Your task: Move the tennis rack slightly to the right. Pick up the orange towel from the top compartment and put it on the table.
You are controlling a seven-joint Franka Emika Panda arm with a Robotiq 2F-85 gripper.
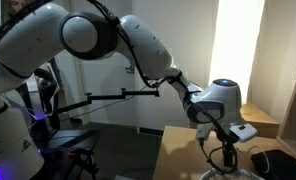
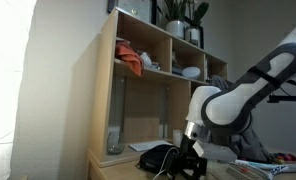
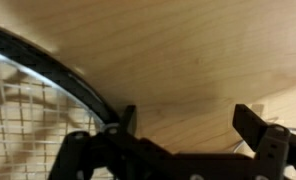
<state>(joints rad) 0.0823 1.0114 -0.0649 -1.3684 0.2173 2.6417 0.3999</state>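
Note:
The tennis rack shows in the wrist view at the left, with its dark-and-white frame (image 3: pixel 50 62) curving over a grid of strings (image 3: pixel 23 120). It lies flat on the light wooden table (image 3: pixel 188 45). My gripper (image 3: pixel 188 125) is open just above the table, with nothing between its fingers. One finger (image 3: pixel 129 118) stands right beside the racket frame and the other (image 3: pixel 250 125) is over bare wood. The orange towel (image 2: pixel 131 60) lies crumpled in the top compartment of the wooden shelf (image 2: pixel 106 90), well above the gripper (image 2: pixel 184 160), which also shows low over the table (image 1: pixel 221 148).
Above the towel compartment, white pots with plants (image 2: pixel 178 15) stand on top of the shelf. A white bowl (image 2: pixel 189 72) sits in a neighbouring compartment. Dark items (image 2: pixel 153 157) lie on the table by the gripper. A pale wooden box (image 1: pixel 259 118) sits behind the gripper. The table edge (image 1: pixel 166 140) is close.

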